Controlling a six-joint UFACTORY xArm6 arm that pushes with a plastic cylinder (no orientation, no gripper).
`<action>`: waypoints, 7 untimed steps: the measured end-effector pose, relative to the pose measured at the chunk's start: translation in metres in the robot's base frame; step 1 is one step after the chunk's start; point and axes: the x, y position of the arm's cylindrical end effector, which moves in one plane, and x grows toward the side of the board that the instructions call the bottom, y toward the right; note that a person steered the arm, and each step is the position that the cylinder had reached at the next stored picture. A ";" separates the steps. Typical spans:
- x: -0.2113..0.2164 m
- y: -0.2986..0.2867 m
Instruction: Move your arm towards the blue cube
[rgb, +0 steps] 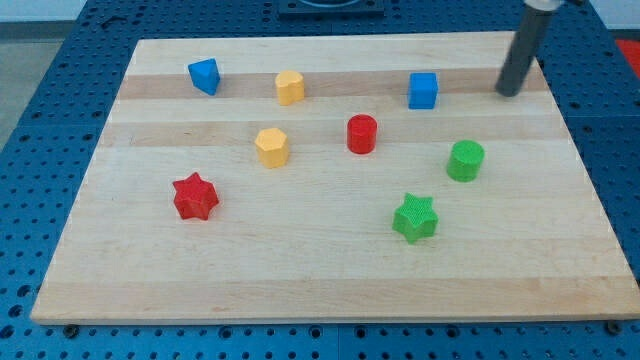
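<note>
Starting at the view's left, red star: lower-left part of the wooden board, well apart from the other blocks
Blue wedge-like block: near the board's top-left, tilted, exact shape hard to tell
Yellow blocks: one in the top row, another below and slightly left of it; the top one looks rounded, heart-shaped, the lower one hexagonal
Red cylinder: upright near the board's middle, right of the lower yellow block
Green star: lower right of centre
Blue cube: top row, right of centre; solid bright blue, square faces, lighter top face showing, sitting flat and touching nothing
Green cylinder: below and right of the blue cube
My tip: end of a dark rod leaning in from the view's top right, near the blue cube's right side but clear of it, at about the same height in the view; it has no jaws and holds nothing
</note>
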 end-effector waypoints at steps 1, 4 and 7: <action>0.000 -0.028; 0.000 -0.033; 0.081 0.131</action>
